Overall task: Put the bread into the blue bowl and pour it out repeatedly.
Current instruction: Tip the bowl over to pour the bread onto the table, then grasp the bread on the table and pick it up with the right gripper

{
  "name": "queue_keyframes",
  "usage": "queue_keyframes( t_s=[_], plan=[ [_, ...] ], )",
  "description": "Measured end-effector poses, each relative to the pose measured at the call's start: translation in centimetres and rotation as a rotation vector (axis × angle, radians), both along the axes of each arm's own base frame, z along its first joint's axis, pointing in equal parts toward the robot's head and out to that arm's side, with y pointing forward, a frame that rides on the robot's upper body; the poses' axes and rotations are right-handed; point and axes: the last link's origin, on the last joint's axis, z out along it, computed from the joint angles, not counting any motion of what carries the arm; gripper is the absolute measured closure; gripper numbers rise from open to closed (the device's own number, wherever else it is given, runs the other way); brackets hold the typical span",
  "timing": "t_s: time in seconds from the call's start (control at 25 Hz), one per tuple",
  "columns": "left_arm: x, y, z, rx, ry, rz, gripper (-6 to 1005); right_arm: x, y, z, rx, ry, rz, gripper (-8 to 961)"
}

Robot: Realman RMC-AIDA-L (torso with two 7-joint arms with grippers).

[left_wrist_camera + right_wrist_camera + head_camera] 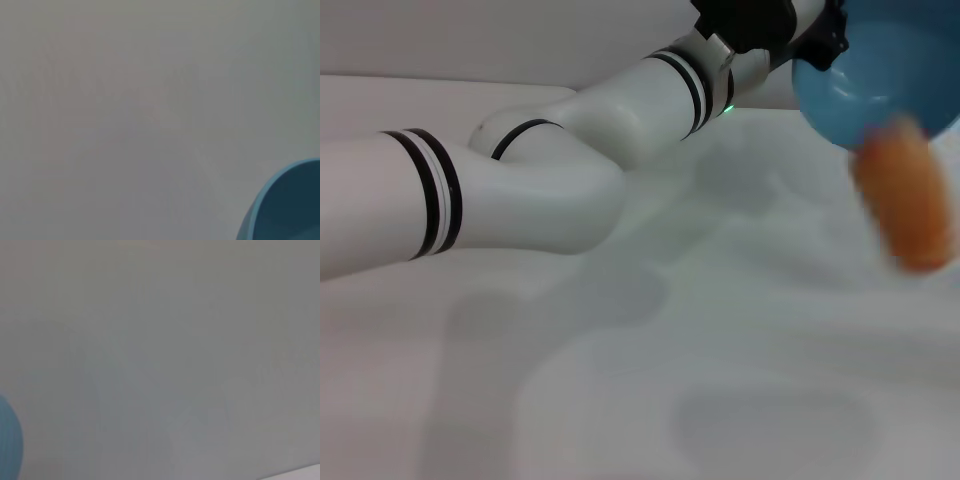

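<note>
The left arm (520, 190) reaches across the white surface (620, 400) from the near left toward the far right corner, its white links banded in black and a small green light showing near the wrist. The left gripper (817, 42) sits at the far right, dark and half out of the head view; it carries the bowl (880, 75), its fingers clamped on the rim. The bowl is light blue, glossy, raised off the surface and tipped so its mouth faces down and right. The bread (905, 200) is just below the mouth, a blurred orange-tan oblong in the air above the right edge. The left wrist view shows only the bowl's rim and dark inside against bare surface. The right wrist view catches a sliver of blue; the right gripper is not seen.
</note>
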Motion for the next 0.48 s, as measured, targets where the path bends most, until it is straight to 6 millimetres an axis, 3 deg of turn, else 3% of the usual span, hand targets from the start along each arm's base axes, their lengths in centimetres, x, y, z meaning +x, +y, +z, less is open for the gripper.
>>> queue_keyframes(
  t_s=[0.48],
  plan=[
    [-1.4, -0.5, -0.5, -0.058, -0.037, 0.102, 1000, -0.2, 0.3, -0.3, -0.010, 0.033, -0.003, 200]
  ],
)
